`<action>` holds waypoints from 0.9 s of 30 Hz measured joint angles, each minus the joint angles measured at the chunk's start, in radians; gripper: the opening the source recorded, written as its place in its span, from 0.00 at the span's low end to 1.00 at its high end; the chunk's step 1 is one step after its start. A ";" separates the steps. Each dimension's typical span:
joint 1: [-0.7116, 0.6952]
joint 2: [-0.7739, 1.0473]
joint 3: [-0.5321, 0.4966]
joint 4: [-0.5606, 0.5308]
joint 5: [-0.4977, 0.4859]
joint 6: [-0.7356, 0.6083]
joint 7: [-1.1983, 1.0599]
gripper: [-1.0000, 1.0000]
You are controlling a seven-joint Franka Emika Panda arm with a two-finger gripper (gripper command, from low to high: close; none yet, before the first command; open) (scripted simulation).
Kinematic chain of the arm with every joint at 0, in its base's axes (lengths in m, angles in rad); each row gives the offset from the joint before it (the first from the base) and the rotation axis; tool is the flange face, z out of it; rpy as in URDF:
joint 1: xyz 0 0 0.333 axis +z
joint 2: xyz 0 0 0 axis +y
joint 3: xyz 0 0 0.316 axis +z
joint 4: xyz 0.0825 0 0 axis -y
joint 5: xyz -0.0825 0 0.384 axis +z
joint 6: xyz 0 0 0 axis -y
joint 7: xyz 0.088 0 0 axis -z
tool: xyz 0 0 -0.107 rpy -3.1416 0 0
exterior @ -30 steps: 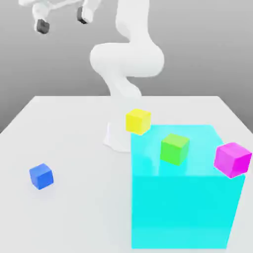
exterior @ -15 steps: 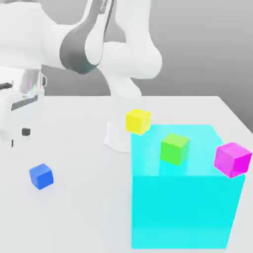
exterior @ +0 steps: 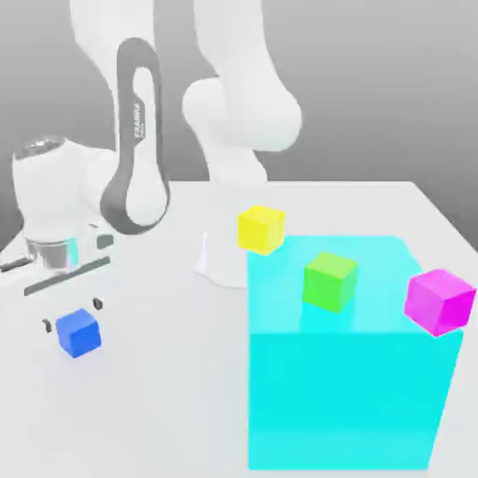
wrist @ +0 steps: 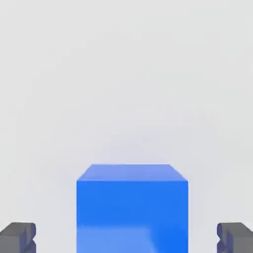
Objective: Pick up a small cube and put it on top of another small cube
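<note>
In the exterior view, the gripper (exterior: 73, 315) has come down to the small blue cube (exterior: 78, 333), which sits on the table (exterior: 168, 401) at the exterior view's left, well apart from the cyan block (exterior: 341, 397). In the hand view, the jaws stand wide apart, the cube between their lines with space on both sides.

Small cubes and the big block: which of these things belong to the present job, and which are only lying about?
For the job:
- blue cube, between the open fingers of the gripper
- a second small cube to stack on; which one, the pictures do not settle

Not clearly part of it:
- cyan block
- yellow cube
- green cube
- magenta cube
</note>
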 joint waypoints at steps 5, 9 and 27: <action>0.000 0.000 0.000 0.000 0.000 0.003 0.000 0.00; 0.004 -0.044 -0.006 -0.008 -0.008 -0.034 0.006 0.00; 0.258 -0.694 0.187 0.017 0.074 -0.705 0.278 0.00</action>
